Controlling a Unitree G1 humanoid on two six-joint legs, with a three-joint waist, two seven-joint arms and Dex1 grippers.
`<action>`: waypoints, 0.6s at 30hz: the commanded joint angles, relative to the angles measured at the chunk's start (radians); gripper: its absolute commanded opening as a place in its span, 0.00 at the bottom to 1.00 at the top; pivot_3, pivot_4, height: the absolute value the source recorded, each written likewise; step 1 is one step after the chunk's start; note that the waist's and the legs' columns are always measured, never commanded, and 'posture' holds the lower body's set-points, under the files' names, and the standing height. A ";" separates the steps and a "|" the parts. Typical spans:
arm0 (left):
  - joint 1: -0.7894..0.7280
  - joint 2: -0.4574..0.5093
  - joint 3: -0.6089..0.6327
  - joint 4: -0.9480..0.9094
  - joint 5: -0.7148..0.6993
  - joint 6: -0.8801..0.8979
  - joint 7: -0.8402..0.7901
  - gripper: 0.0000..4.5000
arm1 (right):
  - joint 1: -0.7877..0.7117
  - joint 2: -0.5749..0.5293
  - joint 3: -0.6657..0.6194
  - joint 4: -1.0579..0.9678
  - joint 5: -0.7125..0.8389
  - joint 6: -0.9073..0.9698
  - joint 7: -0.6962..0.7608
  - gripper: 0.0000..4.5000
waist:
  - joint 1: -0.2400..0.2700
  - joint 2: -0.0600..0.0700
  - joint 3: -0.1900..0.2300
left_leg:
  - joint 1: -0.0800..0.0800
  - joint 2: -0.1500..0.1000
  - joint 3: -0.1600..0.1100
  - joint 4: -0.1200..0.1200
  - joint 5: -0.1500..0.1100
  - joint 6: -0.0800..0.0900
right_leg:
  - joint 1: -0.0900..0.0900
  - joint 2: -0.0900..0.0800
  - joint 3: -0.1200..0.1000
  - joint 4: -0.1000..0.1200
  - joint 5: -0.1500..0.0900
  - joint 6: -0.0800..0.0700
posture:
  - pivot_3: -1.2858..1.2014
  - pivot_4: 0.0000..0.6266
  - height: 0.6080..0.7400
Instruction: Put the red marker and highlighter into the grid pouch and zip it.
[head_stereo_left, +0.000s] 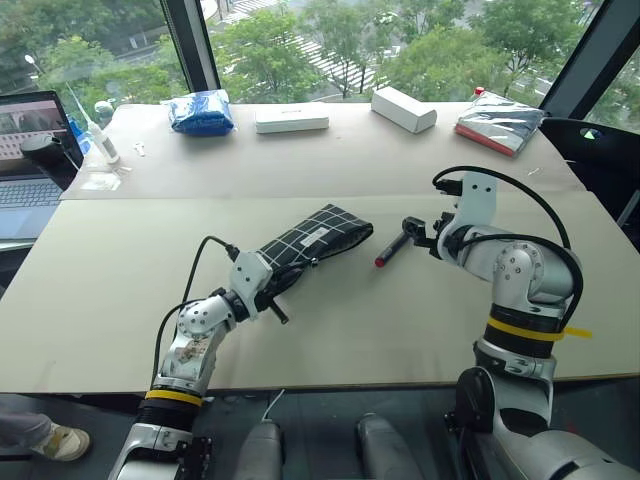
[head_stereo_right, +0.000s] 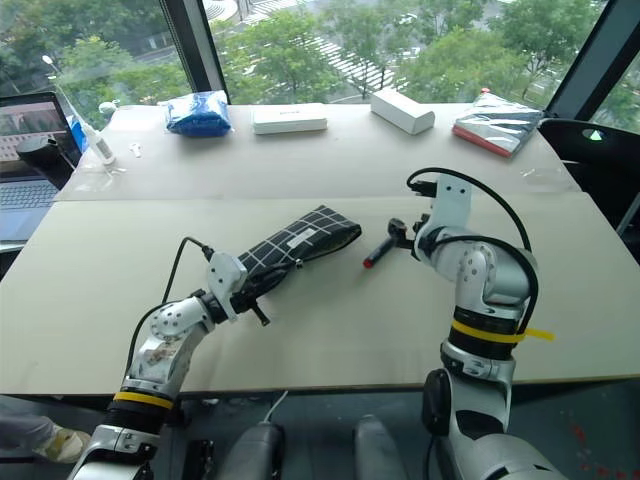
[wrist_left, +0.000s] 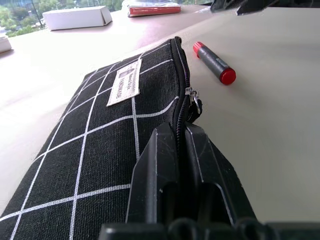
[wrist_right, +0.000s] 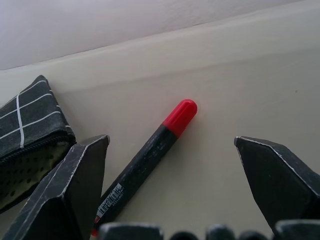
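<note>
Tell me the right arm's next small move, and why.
Probably lower the right gripper and shut it on the red marker. Its jaws stand open on either side of the marker, which lies loose on the table beside the grid pouch, itself pinched by the left gripper.

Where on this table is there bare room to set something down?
Bare: the near table strip between both arms, and the left side toward the laptop. Crowded: the middle, where the left gripper is shut on the grid pouch and the open right gripper hovers over the red marker.
</note>
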 joint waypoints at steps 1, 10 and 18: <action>-0.002 0.001 0.002 -0.033 0.002 -0.015 0.008 0.00 | -0.043 0.034 -0.045 0.033 -0.025 -0.081 -0.054 0.99 | -0.005 0.000 0.000 | 0.000 0.000 0.000 0.000 0.000 0.000 | 0.000 0.000 0.000 0.000 0.000 0.000 | 0.52 0.24 1.00; 0.010 0.001 0.004 -0.076 -0.001 0.013 0.029 0.00 | -0.058 0.061 -0.054 0.172 -0.046 -0.182 -0.087 0.99 | -0.011 0.000 0.000 | 0.000 0.000 0.000 -0.001 0.000 0.000 | 0.000 0.000 0.000 -0.001 0.000 0.000 | 0.52 0.24 1.00; 0.012 -0.009 -0.003 -0.099 0.000 0.033 0.047 0.00 | -0.073 0.090 0.005 0.218 -0.051 -0.216 -0.066 0.99 | -0.012 0.000 0.000 | 0.000 0.000 0.000 -0.002 0.000 0.000 | -0.001 0.000 0.000 -0.001 0.000 0.000 | 0.52 0.24 1.00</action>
